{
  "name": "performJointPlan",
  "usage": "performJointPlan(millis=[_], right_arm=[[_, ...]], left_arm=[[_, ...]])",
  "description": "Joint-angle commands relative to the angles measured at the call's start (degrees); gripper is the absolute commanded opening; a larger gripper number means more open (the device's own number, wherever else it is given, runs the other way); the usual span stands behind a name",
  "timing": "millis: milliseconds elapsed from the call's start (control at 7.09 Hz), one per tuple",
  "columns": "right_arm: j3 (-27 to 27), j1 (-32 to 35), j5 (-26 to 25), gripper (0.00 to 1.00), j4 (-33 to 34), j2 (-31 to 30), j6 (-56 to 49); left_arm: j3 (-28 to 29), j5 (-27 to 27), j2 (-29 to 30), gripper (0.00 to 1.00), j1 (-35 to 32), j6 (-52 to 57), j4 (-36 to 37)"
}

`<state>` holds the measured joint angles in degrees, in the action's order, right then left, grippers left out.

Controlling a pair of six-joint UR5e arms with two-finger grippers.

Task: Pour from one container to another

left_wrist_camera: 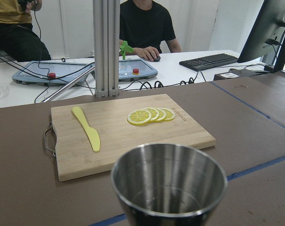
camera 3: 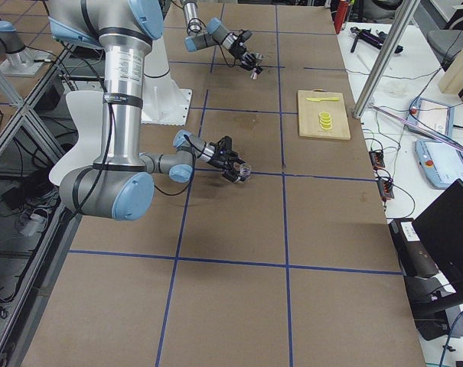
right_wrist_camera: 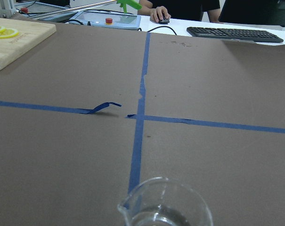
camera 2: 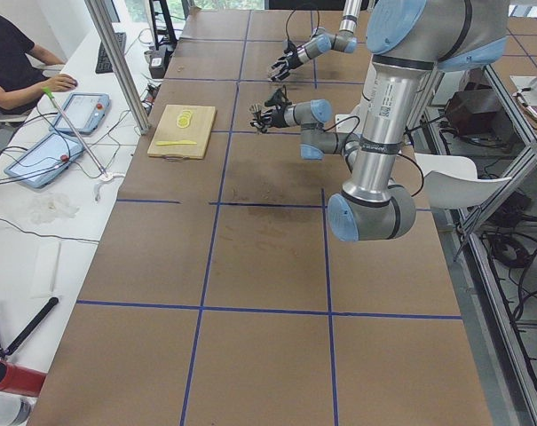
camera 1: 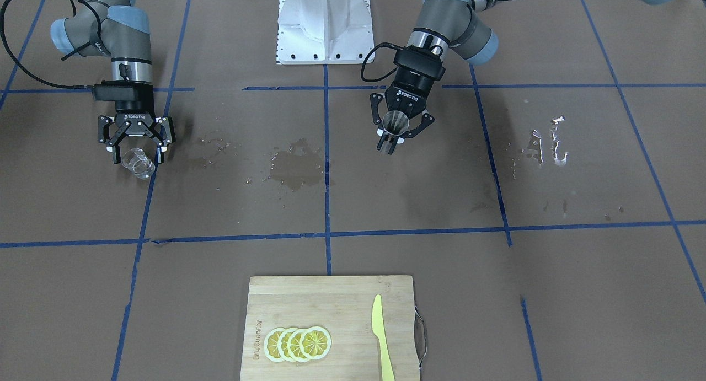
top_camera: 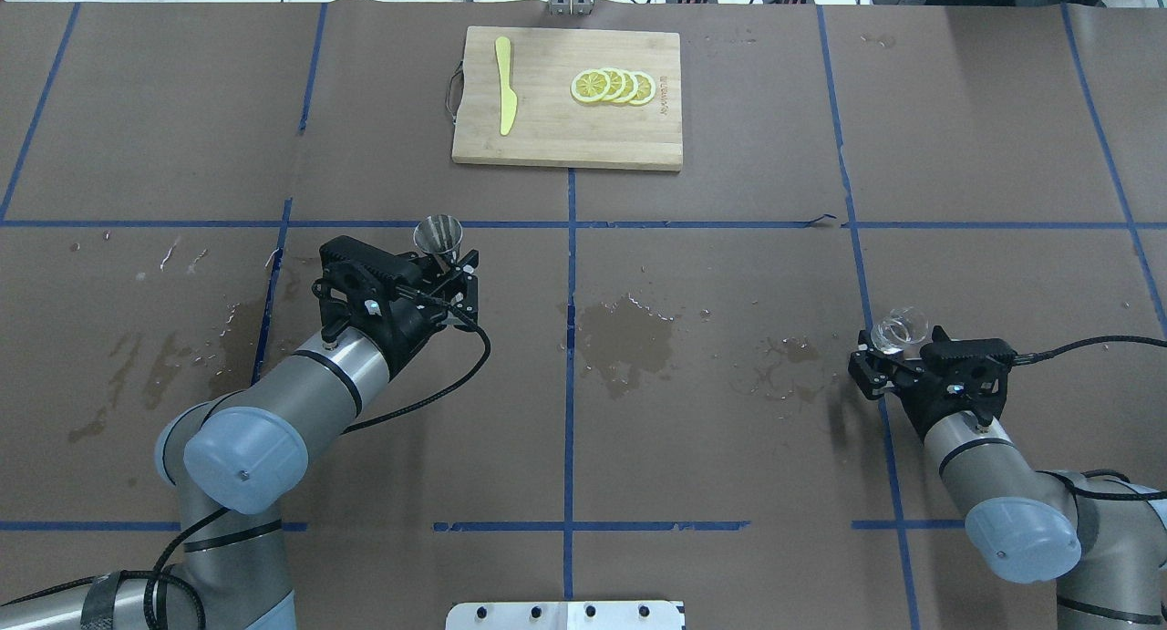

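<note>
Steel cup, clamped in the left fingers, was at ten o'clock from the tabletop's middle. The glass beaker, standing between the open right fingers, was at three. The glass seemed brittle and slippery, best held mid-wall.

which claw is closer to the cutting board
Left. The left claw sits robot-side of the cutting board; the right claw is far off to its right.

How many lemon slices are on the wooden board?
4. The lemon slices lie overlapping in one row on the cutting board, with the yellow knife beside them. The overlap could hide another slice underneath.
</note>
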<state>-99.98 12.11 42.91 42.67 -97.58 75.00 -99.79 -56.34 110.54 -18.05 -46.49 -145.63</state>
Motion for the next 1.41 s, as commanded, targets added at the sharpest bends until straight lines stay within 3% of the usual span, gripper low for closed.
performJointPlan(millis=[0,282,565,1270], right_arm=[[0.6,-0.1,0.2,0.99,-0.1,0.2,-0.1],[0.8,-0.1,0.3,0.98,-0.1,0.6,-0.4],[1.0,-0.1,0.3,0.83,-0.1,0.6,-0.2],[1.1,0.1,0.6,0.76,-0.1,0.6,-0.3]], left_arm=[[0.1,0.0,0.0,0.0,-0.1,0.0,0.0],[0.1,0.0,0.0,0.0,-0.1,0.0,0.0],[0.1,0.2,0.0,0.0,0.0,0.0,0.0],[0.1,0.2,0.1,0.0,-0.2,0.0,0.2]])
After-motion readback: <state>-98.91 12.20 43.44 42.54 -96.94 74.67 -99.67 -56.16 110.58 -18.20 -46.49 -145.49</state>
